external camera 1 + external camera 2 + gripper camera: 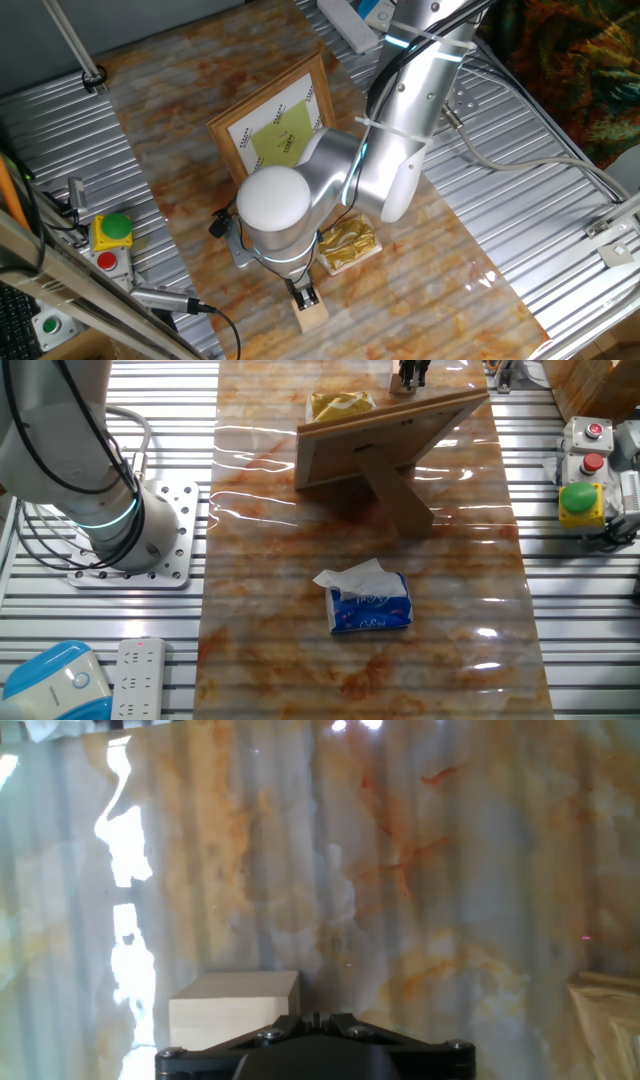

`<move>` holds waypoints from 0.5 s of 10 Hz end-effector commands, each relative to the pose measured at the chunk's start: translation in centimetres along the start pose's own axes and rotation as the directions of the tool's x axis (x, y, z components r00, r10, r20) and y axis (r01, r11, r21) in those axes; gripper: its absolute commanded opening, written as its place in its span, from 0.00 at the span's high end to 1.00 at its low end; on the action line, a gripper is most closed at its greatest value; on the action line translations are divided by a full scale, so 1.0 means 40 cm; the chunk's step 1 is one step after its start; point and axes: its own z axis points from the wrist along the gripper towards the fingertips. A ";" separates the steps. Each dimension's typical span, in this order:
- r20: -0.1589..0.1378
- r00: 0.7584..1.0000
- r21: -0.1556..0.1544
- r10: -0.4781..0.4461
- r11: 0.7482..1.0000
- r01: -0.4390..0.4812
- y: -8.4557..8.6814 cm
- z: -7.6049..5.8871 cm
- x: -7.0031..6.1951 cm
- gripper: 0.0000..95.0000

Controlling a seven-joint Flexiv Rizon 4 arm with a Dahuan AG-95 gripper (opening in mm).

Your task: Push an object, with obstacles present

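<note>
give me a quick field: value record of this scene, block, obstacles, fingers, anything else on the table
block: small wooden block near the table edge, flat on the marble top
fingers: fingers down at the block, touching or nearly so; shut
obstacle 1: picture frame standing propped on its back stand
obstacle 2: gold foil packet between frame and block, apart from the block
other: tissue pack behind the frame
table: marble-patterned top
</note>
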 end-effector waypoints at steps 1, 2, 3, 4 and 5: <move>-0.001 1.000 -0.003 0.004 1.000 -0.004 0.000 -0.001 0.001 1.00; -0.001 1.000 -0.001 0.004 1.000 -0.004 0.000 -0.001 0.001 1.00; -0.002 1.000 0.007 0.001 1.000 -0.001 0.000 -0.001 0.001 1.00; -0.002 1.000 0.010 0.001 1.000 -0.001 0.000 -0.001 0.001 1.00; -0.005 1.000 0.015 0.002 1.000 -0.002 -0.001 -0.001 0.001 1.00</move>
